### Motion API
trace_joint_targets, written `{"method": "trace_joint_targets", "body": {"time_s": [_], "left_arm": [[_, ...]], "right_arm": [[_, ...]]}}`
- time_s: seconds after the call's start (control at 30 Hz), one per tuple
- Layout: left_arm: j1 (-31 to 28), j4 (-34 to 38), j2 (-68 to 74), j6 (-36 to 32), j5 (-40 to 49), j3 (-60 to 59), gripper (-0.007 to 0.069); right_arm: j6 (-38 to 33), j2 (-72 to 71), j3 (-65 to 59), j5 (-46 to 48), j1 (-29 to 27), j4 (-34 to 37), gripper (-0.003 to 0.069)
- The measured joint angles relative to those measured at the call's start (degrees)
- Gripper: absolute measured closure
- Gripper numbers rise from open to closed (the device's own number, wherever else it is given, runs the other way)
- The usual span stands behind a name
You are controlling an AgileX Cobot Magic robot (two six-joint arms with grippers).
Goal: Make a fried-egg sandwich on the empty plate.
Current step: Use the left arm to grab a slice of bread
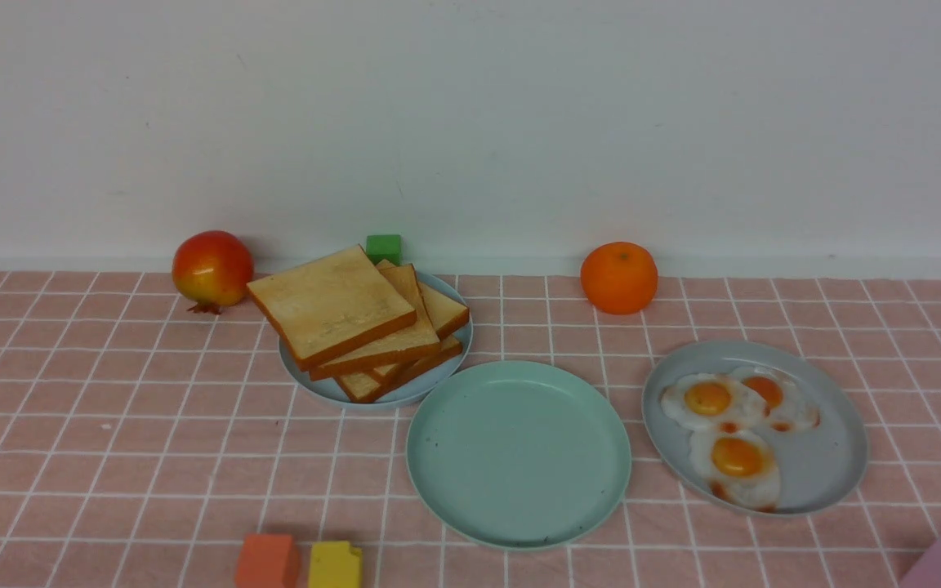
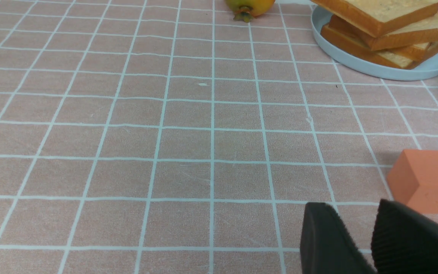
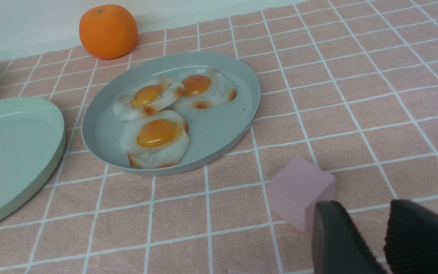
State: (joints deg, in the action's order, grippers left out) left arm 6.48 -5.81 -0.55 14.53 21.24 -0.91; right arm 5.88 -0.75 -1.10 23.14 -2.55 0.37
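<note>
Jaws on both arms stand partly open and empty; top toast slice [image 1: 330, 306] lies upper left of the mint plate [image 1: 519, 457], likely nearer the left arm.

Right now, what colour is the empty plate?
The empty plate is mint green; front view shows it best.

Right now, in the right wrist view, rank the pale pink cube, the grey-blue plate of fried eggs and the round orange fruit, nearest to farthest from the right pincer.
1. Pale pink cube, just in front of the right pincer.
2. Grey-blue plate of fried eggs, farther out, beyond the cube.
3. Round orange fruit, at the back wall.
</note>
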Motion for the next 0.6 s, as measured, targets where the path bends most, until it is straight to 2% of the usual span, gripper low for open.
{"method": "trace_joint_targets", "body": {"time_s": [0.17, 0.4, 0.6], "left_arm": [[0.00, 0.00, 0.00, 0.00, 0.00, 0.00, 0.0384], [0.00, 0.00, 0.00, 0.00, -0.54, -0.05, 0.0384], [0.00, 0.23, 0.00, 0.00, -7.31, -0.68, 0.0384]], "right_arm": [[0.00, 0.00, -0.05, -0.60, 0.00, -1.27, 0.0419], [0.00, 0.00, -0.50, -11.21, 0.00, -1.27, 0.0419], [0.12, 0.00, -0.50, -18.01, 0.00, -1.33, 0.0419]]}}
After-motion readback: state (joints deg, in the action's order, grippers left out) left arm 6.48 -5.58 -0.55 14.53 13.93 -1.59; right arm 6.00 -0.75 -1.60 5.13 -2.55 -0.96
